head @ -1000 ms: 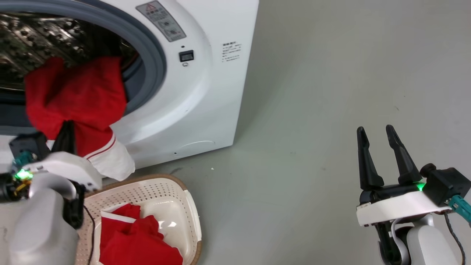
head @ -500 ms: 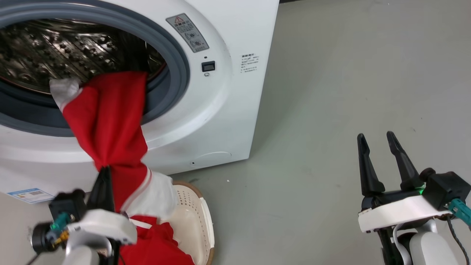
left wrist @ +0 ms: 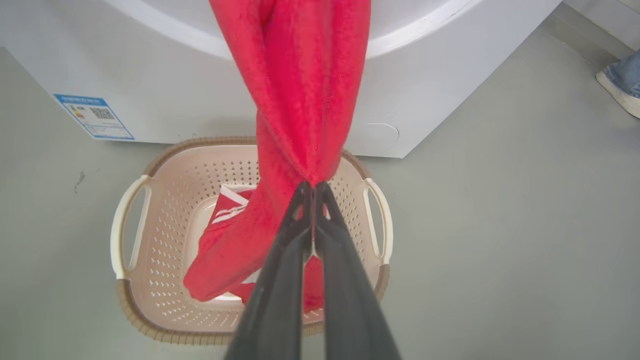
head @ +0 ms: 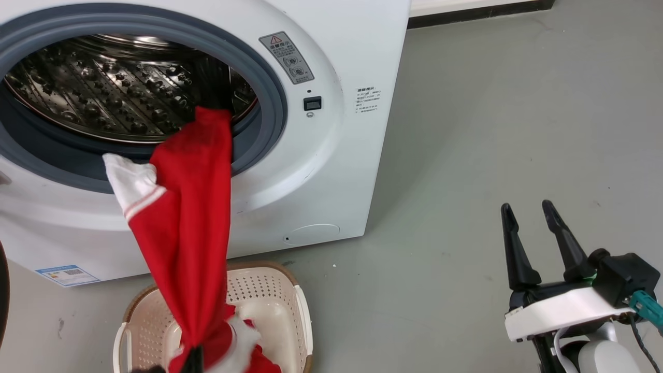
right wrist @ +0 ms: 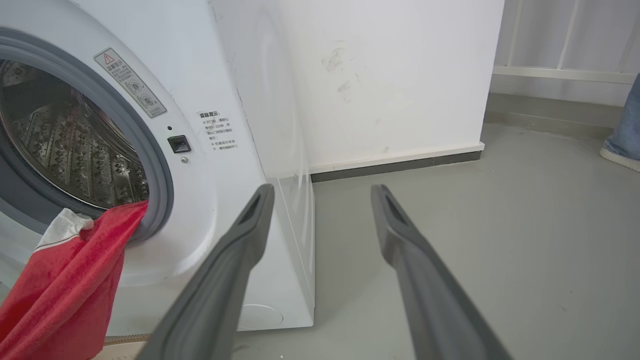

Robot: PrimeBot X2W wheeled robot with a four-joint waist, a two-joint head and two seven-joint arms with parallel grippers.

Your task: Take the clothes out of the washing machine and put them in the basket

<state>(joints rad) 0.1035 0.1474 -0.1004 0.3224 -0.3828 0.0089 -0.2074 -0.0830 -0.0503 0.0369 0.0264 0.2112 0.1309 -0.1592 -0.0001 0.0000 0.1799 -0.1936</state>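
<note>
Fingers of the left gripper [left wrist: 313, 186] are pressed tight together at the tips, pinching a red garment [left wrist: 300, 75] that bunches into a narrow neck right at the grip. In the left wrist view the cloth runs taut from there toward 12 o'clock, up over the washer [head: 321, 181] front, while a looser fold hangs toward 7 o'clock and reaches down into the basket [left wrist: 200, 142]. The basket stands on the floor [head: 492, 129] directly under the grip and just in front of the washer, and more red clothes [left wrist: 227, 210] with white stripes lie on its bottom. In the head view the garment stretches from 7 o'clock up to the lower lip of the porthole, its top end caught inside the drum [head: 103, 93]. A white cuff [head: 129, 181] with striped trim sticks out at its 9 o'clock side. A blue label [head: 67, 274] sits low on the washer at 8 o'clock. The right gripper [head: 525, 205] hovers at 4 o'clock in the head view, fingers spread wide with nothing between them, well apart from washer and basket. In the right wrist view a person's shoe [right wrist: 620, 155] rests on the floor at 3 o'clock.
</note>
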